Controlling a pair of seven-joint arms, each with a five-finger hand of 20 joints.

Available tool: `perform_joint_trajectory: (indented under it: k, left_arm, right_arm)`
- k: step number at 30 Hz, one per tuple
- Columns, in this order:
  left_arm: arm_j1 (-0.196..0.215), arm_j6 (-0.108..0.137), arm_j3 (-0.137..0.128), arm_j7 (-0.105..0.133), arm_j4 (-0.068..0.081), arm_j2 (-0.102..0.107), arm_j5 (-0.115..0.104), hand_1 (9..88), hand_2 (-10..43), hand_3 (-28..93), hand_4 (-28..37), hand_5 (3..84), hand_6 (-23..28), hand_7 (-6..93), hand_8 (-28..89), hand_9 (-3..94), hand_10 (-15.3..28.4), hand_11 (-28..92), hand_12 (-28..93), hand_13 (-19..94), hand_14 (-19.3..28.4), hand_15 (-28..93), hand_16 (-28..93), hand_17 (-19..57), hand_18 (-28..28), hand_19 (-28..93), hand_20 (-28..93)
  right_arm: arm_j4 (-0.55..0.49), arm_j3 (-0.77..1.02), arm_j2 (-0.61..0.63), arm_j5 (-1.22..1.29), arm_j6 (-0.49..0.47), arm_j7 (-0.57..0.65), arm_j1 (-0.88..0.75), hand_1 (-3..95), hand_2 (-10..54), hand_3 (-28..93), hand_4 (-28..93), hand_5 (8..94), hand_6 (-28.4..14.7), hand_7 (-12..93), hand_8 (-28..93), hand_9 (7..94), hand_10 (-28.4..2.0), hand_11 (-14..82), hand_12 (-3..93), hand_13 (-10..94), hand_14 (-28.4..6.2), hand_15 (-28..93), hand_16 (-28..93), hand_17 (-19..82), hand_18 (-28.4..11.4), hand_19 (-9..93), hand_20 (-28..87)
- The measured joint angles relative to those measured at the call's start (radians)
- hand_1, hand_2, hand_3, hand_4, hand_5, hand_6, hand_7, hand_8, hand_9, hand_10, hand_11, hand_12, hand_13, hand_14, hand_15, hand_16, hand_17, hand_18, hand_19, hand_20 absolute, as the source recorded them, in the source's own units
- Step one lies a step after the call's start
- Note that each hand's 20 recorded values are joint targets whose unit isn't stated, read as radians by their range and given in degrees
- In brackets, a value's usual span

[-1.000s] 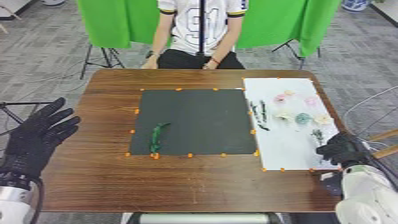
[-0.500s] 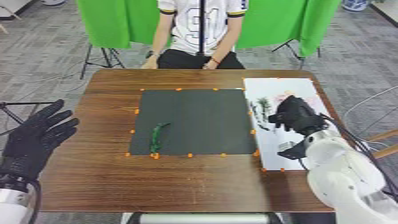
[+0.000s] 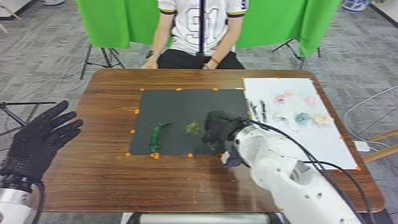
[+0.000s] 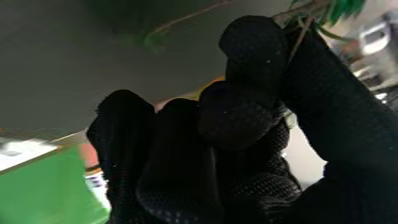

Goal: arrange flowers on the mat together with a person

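Over the right part of the dark mat (image 3: 178,107) is my right hand (image 3: 220,127), with a green sprig (image 3: 193,127) at its left side. In the right wrist view the thumb and a finger of my right hand (image 4: 258,65) pinch the stem of the green sprig (image 4: 345,11). A long green stem (image 3: 157,137) lies on the mat's lower left part. On the white mat (image 3: 324,150) are pink flowers (image 3: 281,98), a teal flower (image 3: 303,118), a cream flower (image 3: 322,119) and thin green sprigs (image 3: 258,109). My left hand (image 3: 40,135) is beyond the table's left edge, fingers straight.
The brown table (image 3: 98,170) surrounds the mats, and small orange pieces (image 3: 137,111) line their edges. A person sits at the far side with both hands (image 3: 211,65) near the table's edge, touching none of the flowers.
From the white mat's near right side, my right hand has moved over the flowers, then left to the dark mat. The sprig formerly near the white mat's right side is now in my right hand.
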Motion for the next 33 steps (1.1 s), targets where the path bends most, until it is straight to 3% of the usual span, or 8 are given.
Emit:
perform_joint_trajectory:
  k: [6,19,33]
  left_arm:
    - [0.0,0.0,0.002,0.0,0.0,0.0,0.0,26.2,0.2,71,-24.0,33.3,4.3,15.4,-8,29.6,12.9,20,20,25,15.6,33,3,-7.1,23.1,48,16]
    - [-0.01,0.0,0.012,-0.003,0.003,0.005,0.0,26.1,0.1,71,-24.0,33.3,4.3,15.3,-8,29.7,12.9,20,20,25,15.6,33,3,-7.1,23.1,48,16]
    - [-0.025,-0.001,0.023,-0.008,0.007,0.013,0.001,26.2,0.0,71,-23.9,33.3,4.3,15.3,-8,29.6,12.9,20,20,25,15.6,33,3,-7.1,23.1,48,16]
  right_arm:
    - [0.035,-0.074,-0.032,-0.209,0.003,-0.004,0.02,41.0,-9.5,80,-10,82.1,1.4,54,16,91.6,-6.0,65.8,40.1,89,-5.9,81,33,63,-19.4,93,72]
    - [0.11,-0.15,-0.097,-0.196,0.012,0.067,0.051,38.0,-8.4,81,-12,84.9,2.7,50,14,93.5,-5.6,64.6,39.1,90,-5.5,80,32,65,-19.2,93,72]
    - [0.189,-0.199,-0.162,-0.243,0.104,0.109,0.085,37.5,-7.6,81,-13,85.7,2.6,50,13,93.7,-5.4,64.8,39.1,91,-5.3,80,33,66,-19.3,93,72]
